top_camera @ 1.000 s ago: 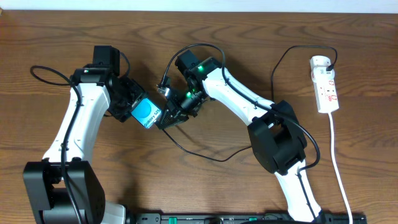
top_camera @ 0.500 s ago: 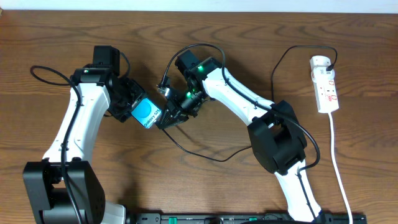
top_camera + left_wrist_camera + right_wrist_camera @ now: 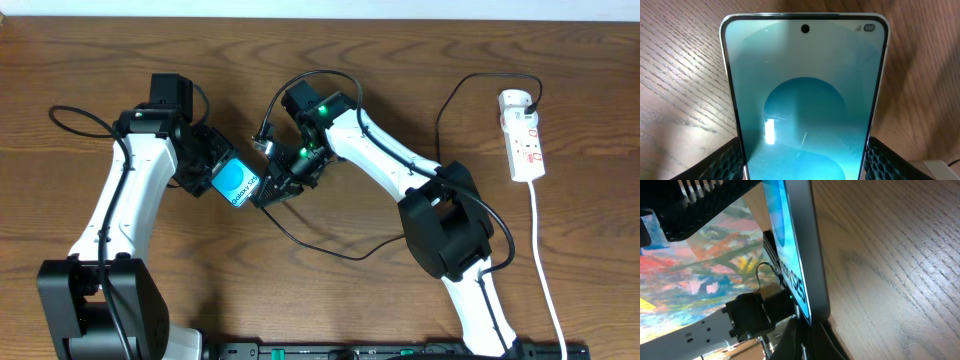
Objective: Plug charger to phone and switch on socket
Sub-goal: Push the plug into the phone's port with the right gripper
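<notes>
The phone (image 3: 237, 183), cyan screen up, is held tilted above the table between the two arms. My left gripper (image 3: 225, 178) is shut on its lower sides. In the left wrist view the phone (image 3: 802, 95) fills the frame, with the left gripper (image 3: 802, 162) pressing black pads on both edges. My right gripper (image 3: 266, 188) is shut at the phone's end edge (image 3: 805, 255). Its dark fingers (image 3: 812, 337) meet right under that edge and hide the plug tip. The charger cable (image 3: 355, 257) trails from them across the table toward the socket (image 3: 525, 140) at the far right.
A white cord (image 3: 545, 270) runs from the socket toward the table's front edge. A black plug (image 3: 537, 100) sits at the socket's top end. Robot wiring (image 3: 320, 75) loops above the right wrist and left of the left arm (image 3: 60, 115).
</notes>
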